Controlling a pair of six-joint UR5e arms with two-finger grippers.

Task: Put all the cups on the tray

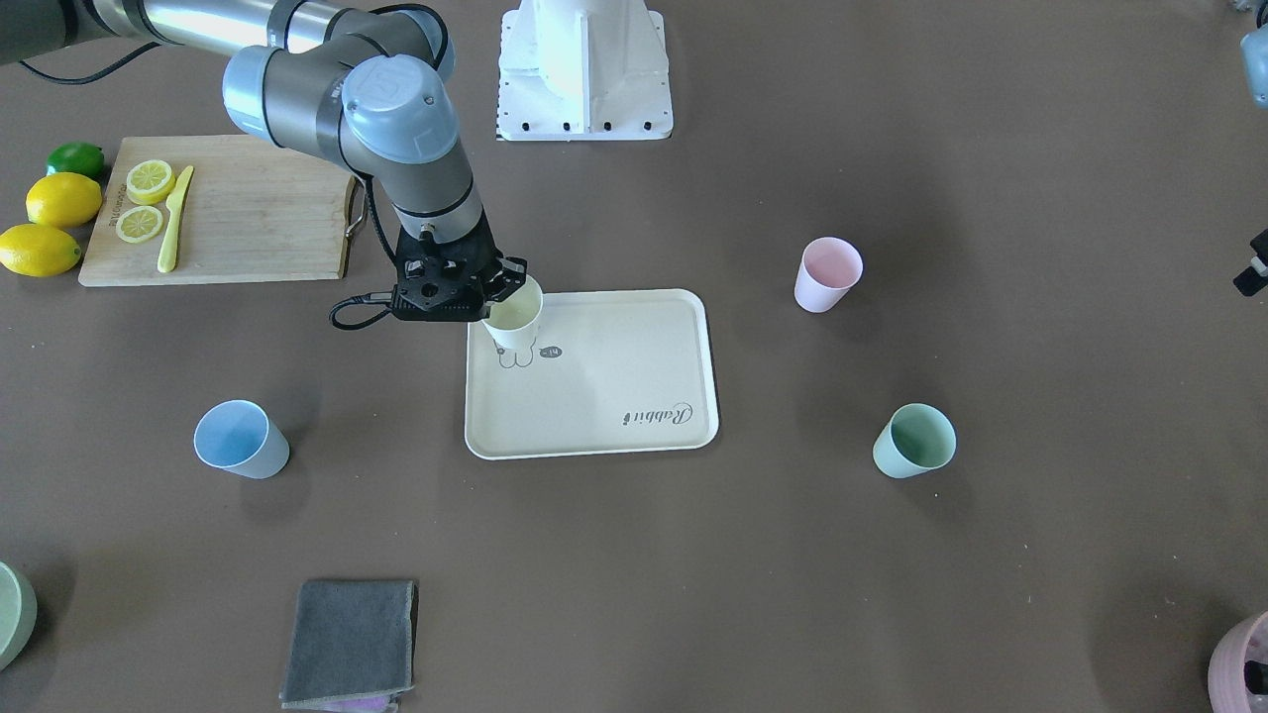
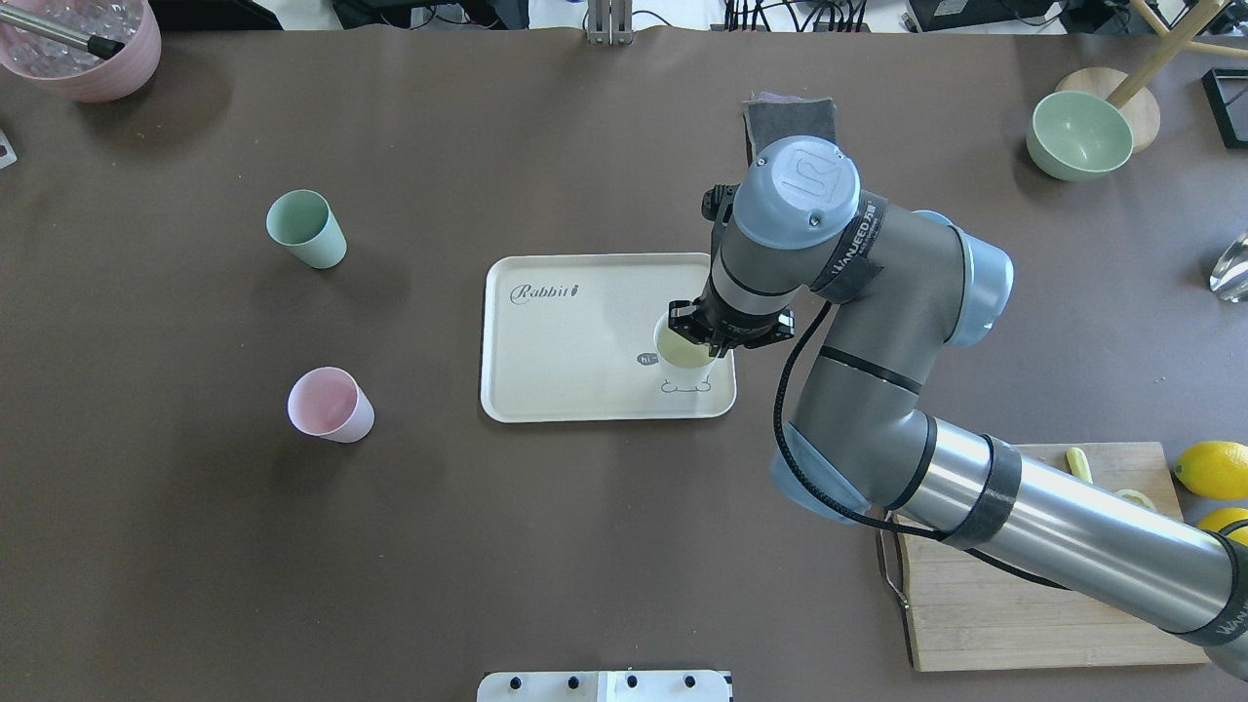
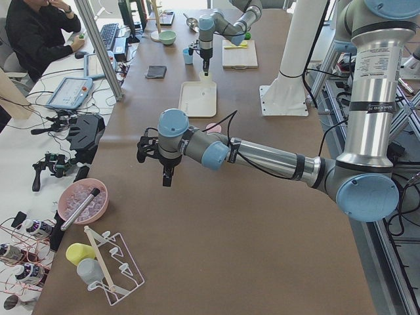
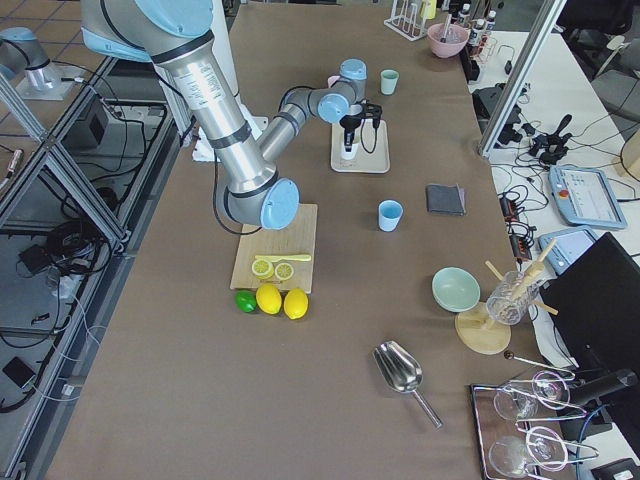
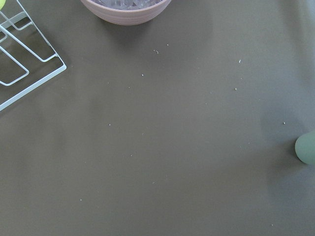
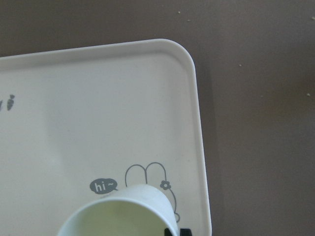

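Observation:
My right gripper (image 1: 507, 293) is shut on the rim of the pale yellow cup (image 1: 516, 319), holding it upright over the rabbit-drawing corner of the cream tray (image 1: 634, 406). Whether the cup touches the tray (image 2: 565, 331) I cannot tell. The right wrist view shows the yellow cup's rim (image 6: 118, 214) far below the tray's rounded corner (image 6: 189, 64). On the bare table stand the pink cup (image 1: 827, 274), the mint green cup (image 1: 914, 441) and the light blue cup (image 1: 241, 439). My left gripper (image 3: 167, 176) hangs above the table away from the tray, and I cannot tell its state.
A wooden cutting board (image 1: 248, 223) with lemon slices and a yellow knife lies beside whole lemons (image 1: 61, 201) and a lime. A grey cloth (image 1: 349, 642), a green bowl (image 2: 1079, 135), a pink pot (image 2: 83, 44) and the robot's white base (image 1: 584, 74) ring the table.

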